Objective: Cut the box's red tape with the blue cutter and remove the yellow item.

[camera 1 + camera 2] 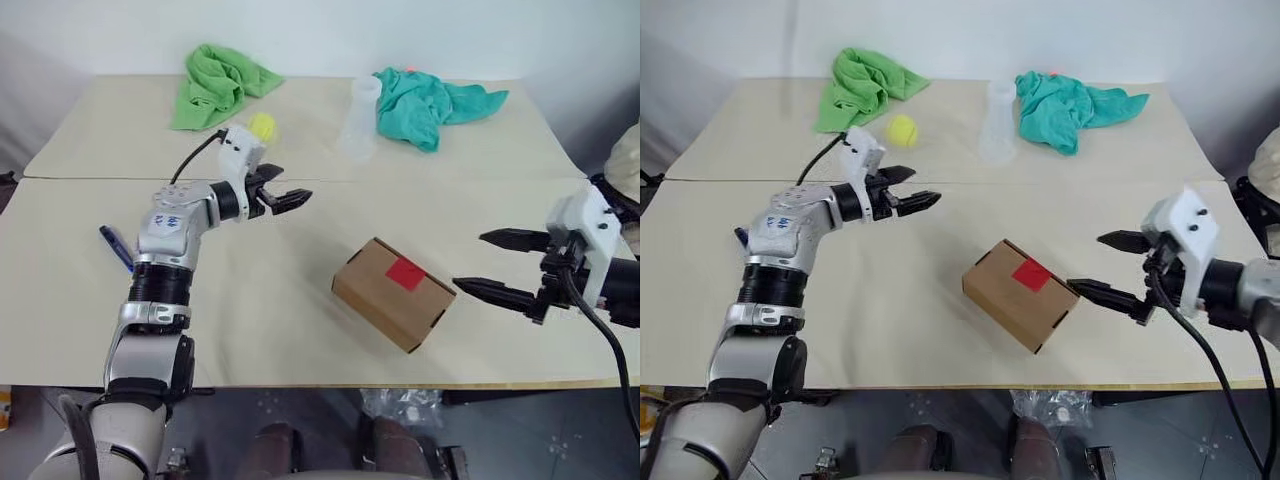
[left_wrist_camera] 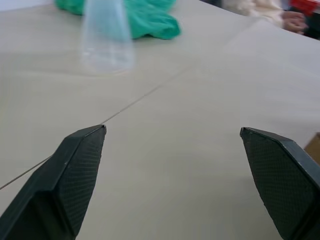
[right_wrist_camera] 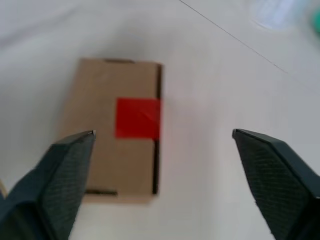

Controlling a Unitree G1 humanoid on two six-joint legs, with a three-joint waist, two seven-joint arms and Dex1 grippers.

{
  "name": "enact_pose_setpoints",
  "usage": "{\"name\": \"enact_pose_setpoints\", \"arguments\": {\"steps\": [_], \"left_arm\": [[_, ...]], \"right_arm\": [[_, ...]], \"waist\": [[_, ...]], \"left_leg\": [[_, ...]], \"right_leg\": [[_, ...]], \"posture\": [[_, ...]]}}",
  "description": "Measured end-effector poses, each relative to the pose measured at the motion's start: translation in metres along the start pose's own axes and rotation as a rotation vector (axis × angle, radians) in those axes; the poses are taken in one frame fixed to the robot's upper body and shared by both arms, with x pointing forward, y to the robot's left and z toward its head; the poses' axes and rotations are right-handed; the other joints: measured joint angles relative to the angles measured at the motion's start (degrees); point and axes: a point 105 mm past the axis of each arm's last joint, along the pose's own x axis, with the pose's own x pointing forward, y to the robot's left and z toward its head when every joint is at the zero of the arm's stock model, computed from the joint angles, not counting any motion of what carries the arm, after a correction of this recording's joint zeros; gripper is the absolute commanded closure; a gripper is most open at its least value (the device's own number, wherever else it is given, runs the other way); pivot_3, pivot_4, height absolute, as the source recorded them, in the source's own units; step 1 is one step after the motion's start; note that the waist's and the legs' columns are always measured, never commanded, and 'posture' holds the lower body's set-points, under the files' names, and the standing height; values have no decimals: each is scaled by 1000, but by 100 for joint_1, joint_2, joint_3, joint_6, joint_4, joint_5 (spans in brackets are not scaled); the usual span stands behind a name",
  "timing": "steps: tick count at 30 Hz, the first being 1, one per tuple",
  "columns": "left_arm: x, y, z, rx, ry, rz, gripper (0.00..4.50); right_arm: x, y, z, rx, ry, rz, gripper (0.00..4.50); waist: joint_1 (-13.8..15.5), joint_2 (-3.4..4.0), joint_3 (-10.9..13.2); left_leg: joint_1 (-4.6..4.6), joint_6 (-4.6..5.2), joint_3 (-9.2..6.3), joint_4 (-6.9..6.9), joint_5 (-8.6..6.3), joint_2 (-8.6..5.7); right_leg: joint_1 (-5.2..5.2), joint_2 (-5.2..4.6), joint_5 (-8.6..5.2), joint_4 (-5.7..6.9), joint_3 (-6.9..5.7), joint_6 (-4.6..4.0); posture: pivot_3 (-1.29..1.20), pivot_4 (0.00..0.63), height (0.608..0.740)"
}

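Both of your end effectors are spread wide and hold nothing. The left end effector (image 1: 283, 189) hangs above the table (image 1: 300, 330) on the left; the right end effector (image 1: 497, 265) sits just right of the box (image 1: 391, 292), which lies near the front edge, closed, with the red tape (image 1: 405, 272) intact across the lid seam. The box's long axis runs diagonally, from far-left to near-right. The blue cutter (image 1: 115, 246) lies on the left side of the table, partly hidden behind your left arm, its length running far-left to near-right too. Your main risk: reaching for the cutter half-blind and knocking it off the table. The tennis ball (image 1: 902, 129) could be mistaken for the yellow item.
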Motion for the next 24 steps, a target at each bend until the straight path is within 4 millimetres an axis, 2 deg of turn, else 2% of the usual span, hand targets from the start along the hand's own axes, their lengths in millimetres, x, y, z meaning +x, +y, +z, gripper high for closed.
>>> {"name": "enact_pose_setpoints", "arguments": {"steps": [1,4,8,12,14,20,24], "left_arm": [[-6,5,-2,-6,-9,59,72],[-24,31,-9,-4,-36,387,72],[-55,52,-14,-15,-52,700,72],[-81,55,-24,-153,-33,964,990],[-88,53,-32,-186,17,1017,1592],[-99,46,-45,-295,83,1162,1592],[-108,46,-51,-340,125,1238,1592]], "right_arm": [[5,-2,4,-22,-23,27,31],[22,-15,22,-122,-127,95,31],[36,-25,18,-154,-122,149,31],[51,-33,24,-177,-141,201,0],[58,-36,27,-185,-153,224,0],[76,-39,29,-177,-194,304,0],[80,-43,29,-189,-183,319,0]], "waist": [[-14,0,0],[-27,-1,0],[-3,0,0],[4,-1,0],[4,-1,0],[-9,-1,0],[-9,-1,0]], "left_leg": [[1,0,3,3,0,0],[4,-1,4,11,1,0],[1,-10,-1,10,6,1],[0,-10,-6,14,6,-3],[-1,-11,-7,13,6,0],[2,-14,-6,13,6,-1],[1,-18,-7,12,6,1]], "right_leg": [[0,0,0,-1,3,1],[4,0,6,-1,10,11],[4,-2,5,1,4,8],[7,-7,6,1,0,10],[6,-4,5,1,-3,9],[7,-4,5,1,-2,8],[6,-1,4,1,-3,7]], "posture": [[0,150,740],[0,150,740],[0,150,740],[0,150,740],[0,150,740],[0,150,740],[0,150,740]]}}
